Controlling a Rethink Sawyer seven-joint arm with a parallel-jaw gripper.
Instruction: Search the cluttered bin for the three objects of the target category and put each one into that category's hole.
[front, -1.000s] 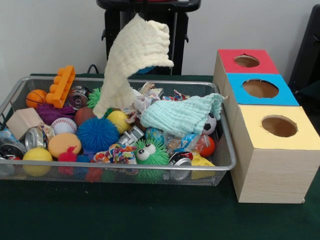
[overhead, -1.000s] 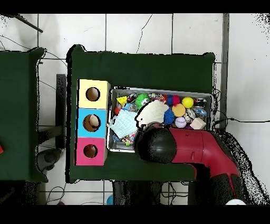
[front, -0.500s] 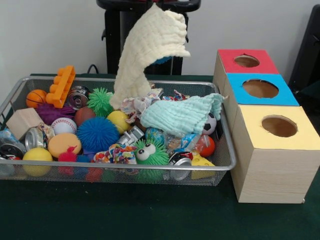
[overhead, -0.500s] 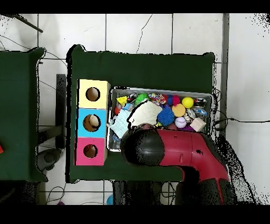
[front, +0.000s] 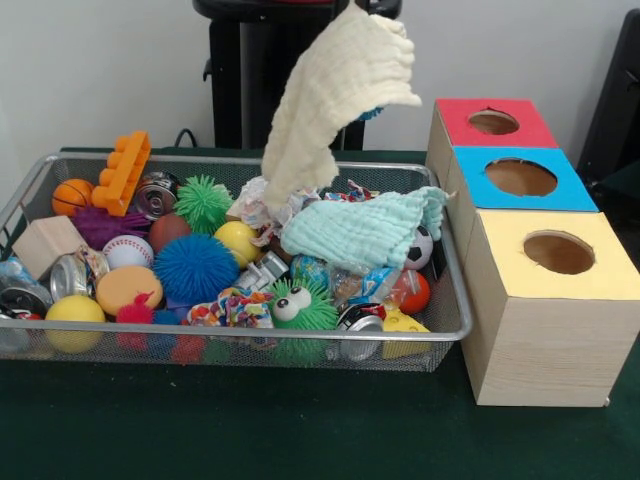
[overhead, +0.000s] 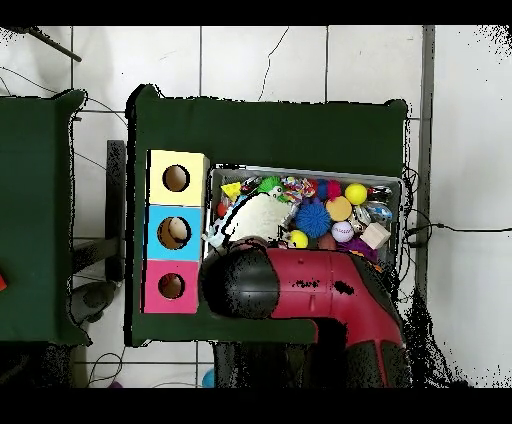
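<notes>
So the cream cloth (front: 338, 100) is hanging up in the air above the far right part of the wire bin (front: 445, 270), its lower tip dangling just over the clutter near the candy wrappers. The claw itself is hidden behind the top of the cloth in the front view and under the red arm (overhead: 320, 295) in the overhead view, so honestly I can't tell how its fingers are set. The cloth is clearly hanging from it, though.

A second cloth, the mint green one (front: 362, 228), lies bunched on the pile at the bin's right end, draped toward the boxes. Around it: a blue spiky ball (front: 194, 268), a green fuzzy toy with googly eyes (front: 300, 308), a yellow ball (front: 74, 312), a mini basketball (front: 72, 195), an orange toy block (front: 124, 171) and a few cans.

Right beside the bin stand three wooden boxes in a row, each with a round hole on top: red (front: 492, 121), blue (front: 520, 177), yellow (front: 556, 252).

Everything sits on a dark green tabletop (front: 250, 430). From above, the floor is white tile (overhead: 260, 60) with cables trailing over it, and another green table (overhead: 35, 215) stands off to the side.
</notes>
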